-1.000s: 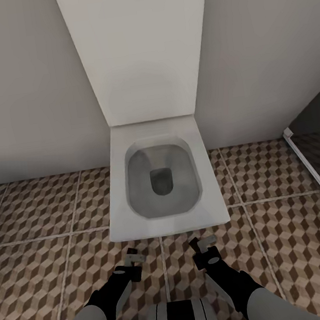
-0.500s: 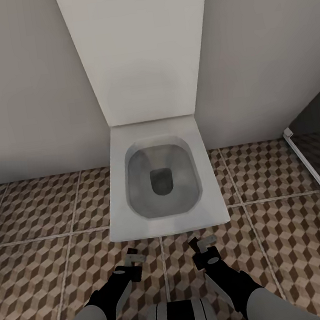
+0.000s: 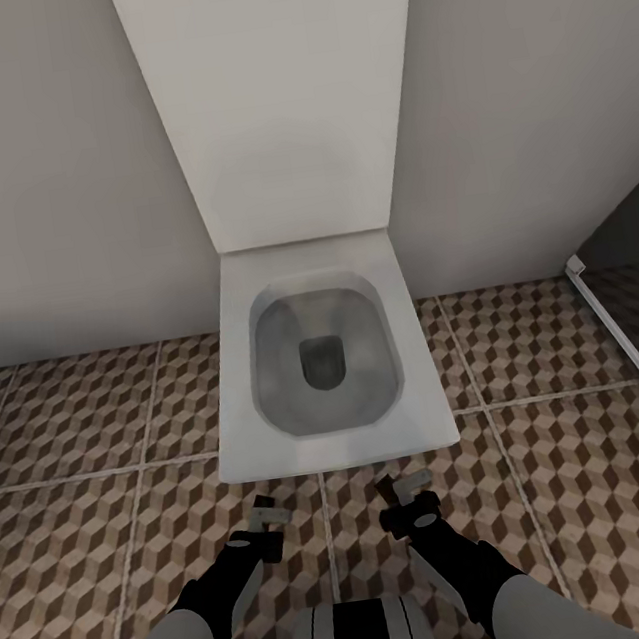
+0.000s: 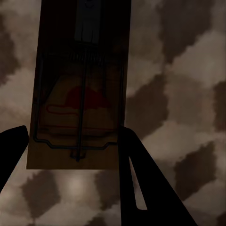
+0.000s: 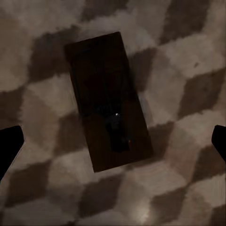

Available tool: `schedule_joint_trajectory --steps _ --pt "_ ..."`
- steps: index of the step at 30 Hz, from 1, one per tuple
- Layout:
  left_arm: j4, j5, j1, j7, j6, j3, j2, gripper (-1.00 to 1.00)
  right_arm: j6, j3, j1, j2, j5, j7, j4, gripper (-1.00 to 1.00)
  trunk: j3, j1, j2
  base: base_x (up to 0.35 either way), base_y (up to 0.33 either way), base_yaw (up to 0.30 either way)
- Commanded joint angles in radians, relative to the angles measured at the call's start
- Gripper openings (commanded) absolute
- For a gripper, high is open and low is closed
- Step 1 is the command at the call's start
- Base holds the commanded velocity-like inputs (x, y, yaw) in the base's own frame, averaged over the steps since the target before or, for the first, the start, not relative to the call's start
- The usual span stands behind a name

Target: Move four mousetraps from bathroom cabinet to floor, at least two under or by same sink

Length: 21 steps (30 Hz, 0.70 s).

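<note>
Two mousetraps (image 4: pixel 77 89) (image 5: pixel 108 101), one per claw view

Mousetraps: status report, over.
Left hand shut on one mousetrap, above the bathroom floor. Right hand open, second mousetrap flat on the tiles beneath it. Toilet directly ahead.

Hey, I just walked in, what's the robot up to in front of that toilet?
The robot faces a white toilet, both arms held low over the patterned floor. The left pincer is shut on a mousetrap, gripping its lower end. The right pincer is open, its fingers spread wide, with a second mousetrap between and beyond them, dark and apparently lying flat on the tiles. No sink is in sight here.
</note>
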Motion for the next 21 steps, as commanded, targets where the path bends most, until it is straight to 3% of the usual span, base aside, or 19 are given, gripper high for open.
schedule_joint_trajectory --steps 1,13,14,21 --pt "0.000 0.000 0.000 0.000 0.000 0.000 0.000 -1.00 0.000 0.000 0.000 0.000 0.000 0.000 0.000 1.00 0.000 0.000 0.000 0.000 0.000 0.000" --pt "-0.001 0.000 0.000 0.000 0.000 0.000 0.001 -1.00 0.000 0.000 0.000 0.000 -0.001 0.000 -0.001 1.00 0.000 0.000 0.000 0.000 0.000 0.000" --pt "-0.001 0.000 0.000 0.000 0.000 0.000 0.001 1.00 0.000 0.000 0.000 0.000 -0.001 0.000 -0.001 1.00 0.000 0.000 0.000 0.000 0.000 0.000" --pt "-0.001 0.000 0.000 0.000 -0.003 0.001 0.001 1.00 0.000 0.000 0.001 0.000 0.000 0.000 -0.002 1.00 0.000 0.000 0.000 0.000 0.000 0.000"
